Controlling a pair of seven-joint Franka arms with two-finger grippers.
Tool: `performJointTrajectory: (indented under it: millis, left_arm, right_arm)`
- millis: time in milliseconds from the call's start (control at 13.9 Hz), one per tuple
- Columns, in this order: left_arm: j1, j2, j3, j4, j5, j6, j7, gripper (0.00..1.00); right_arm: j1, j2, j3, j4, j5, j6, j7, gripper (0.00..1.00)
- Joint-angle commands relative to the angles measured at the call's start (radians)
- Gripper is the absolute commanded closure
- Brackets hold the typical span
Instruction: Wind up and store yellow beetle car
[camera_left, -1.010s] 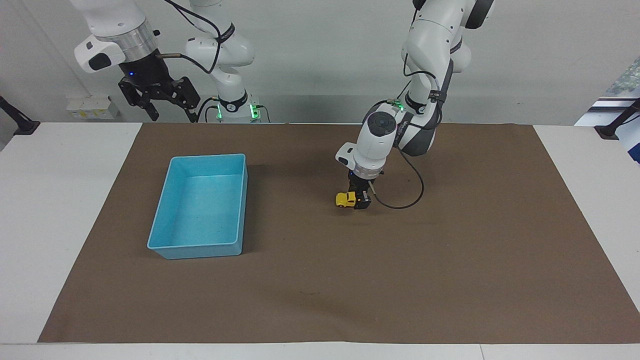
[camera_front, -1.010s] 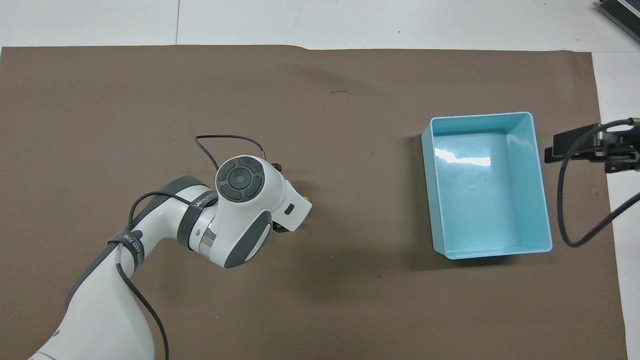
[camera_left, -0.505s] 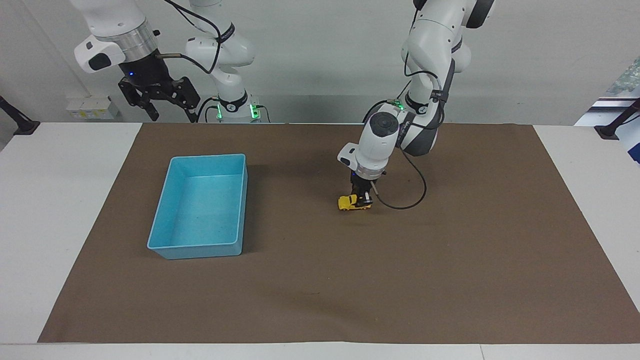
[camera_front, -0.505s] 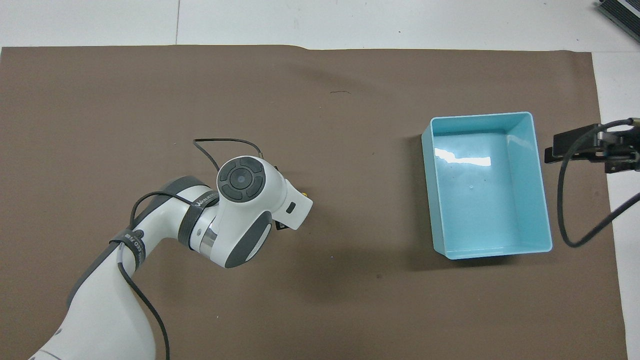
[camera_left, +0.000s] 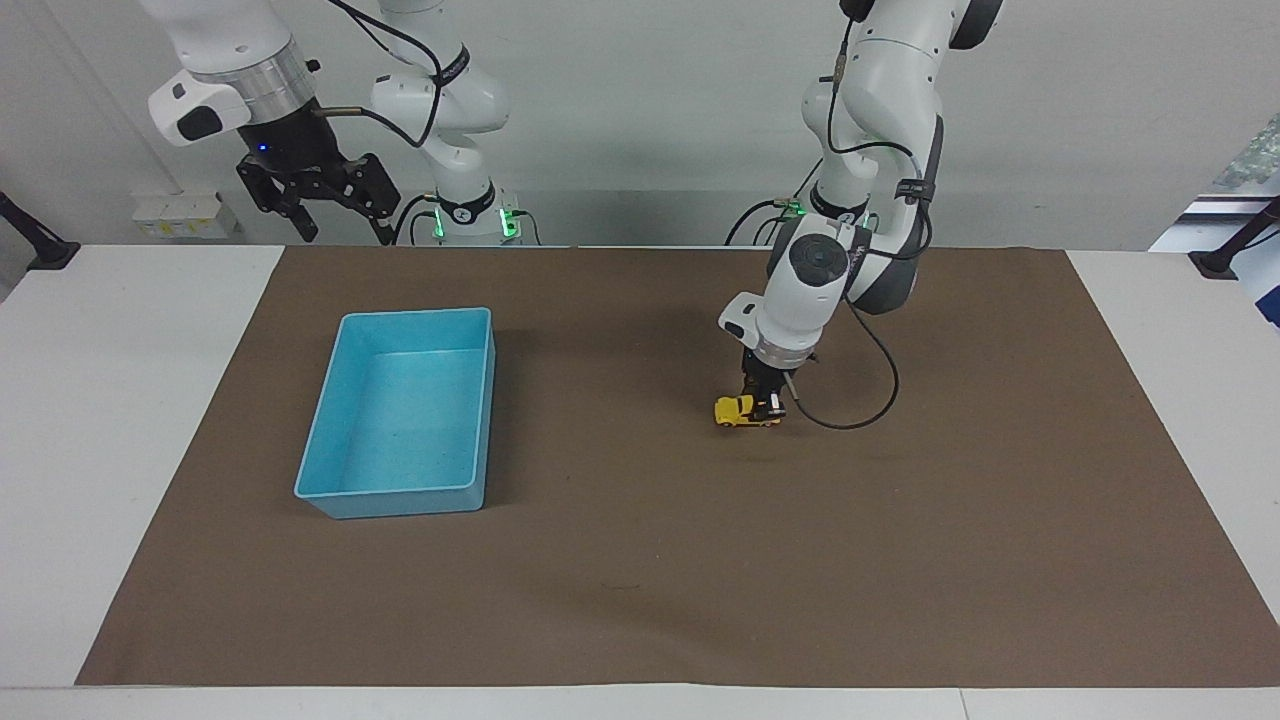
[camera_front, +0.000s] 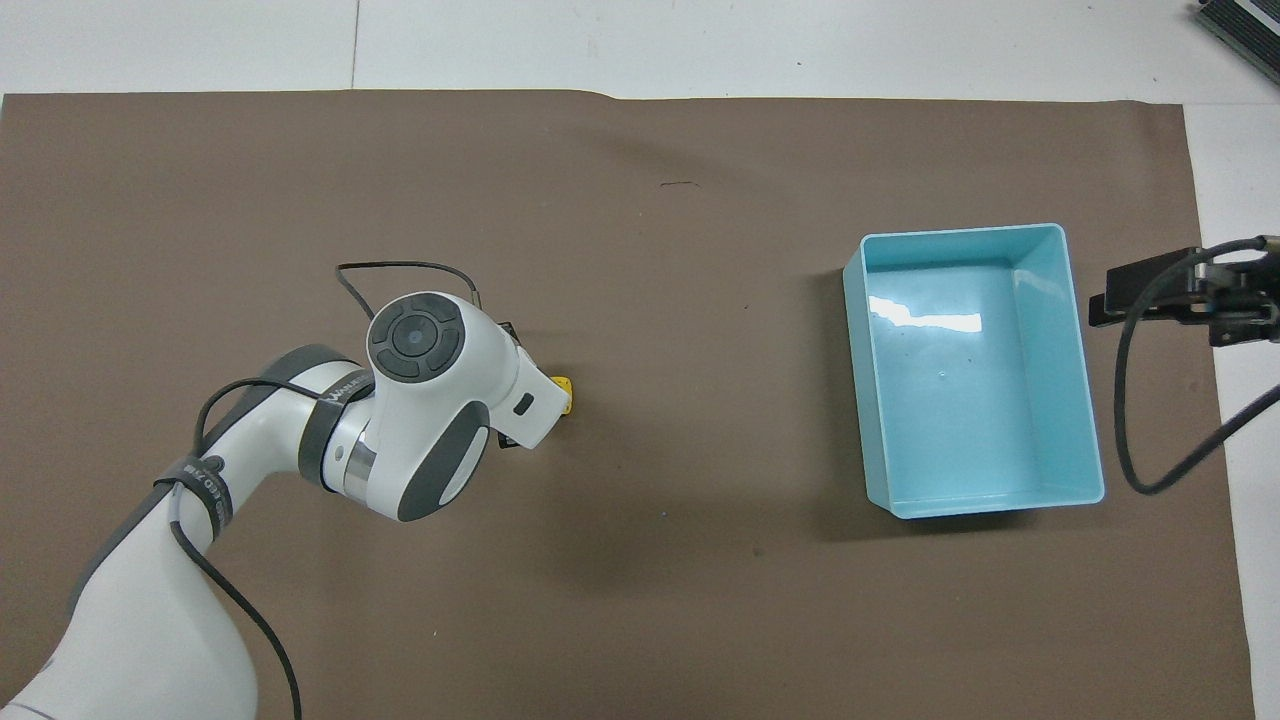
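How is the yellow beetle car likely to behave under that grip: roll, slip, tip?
The yellow beetle car sits on small wheels on the brown mat, so it probably rolls if nudged lengthwise. Its rounded body may slip in the left gripper, shut on it. Being tiny, it is likely light.

From overhead, the left arm's wrist hides nearly all of the yellow beetle car (camera_front: 564, 383); the right end effector (camera_front: 1100, 305) is cut off by the picture's edge.

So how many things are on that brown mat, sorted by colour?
Yellow: 1, the yellow beetle car, held by the left gripper
Blue: 1, the bin
Total: 2
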Motion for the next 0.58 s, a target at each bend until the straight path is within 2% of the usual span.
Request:
performJointTrajectory:
  millis: [0, 361, 433, 505]
  left_arm:
    - [0.061, 0.034, 0.015, -0.023, 0.017, 0.053, 0.075, 1.00]
    - [0.124, 0.034, 0.015, -0.023, 0.017, 0.048, 0.129, 1.00]
    - [0.127, 0.027, 0.015, -0.016, 0.017, 0.045, 0.123, 0.46]
    - [0.124, 0.024, 0.013, -0.006, 0.017, 0.033, 0.121, 0.00]
  right_arm:
    - [-0.006, -0.003, -0.001, 0.003, 0.028, -0.005, 0.019, 0.00]
    - [-0.006, -0.003, -0.001, 0.003, 0.026, -0.005, 0.019, 0.00]
    - [-0.006, -0.005, -0.001, 0.003, 0.026, -0.005, 0.018, 0.00]
    - [-0.006, -0.005, -0.001, 0.003, 0.028, -0.005, 0.018, 0.00]
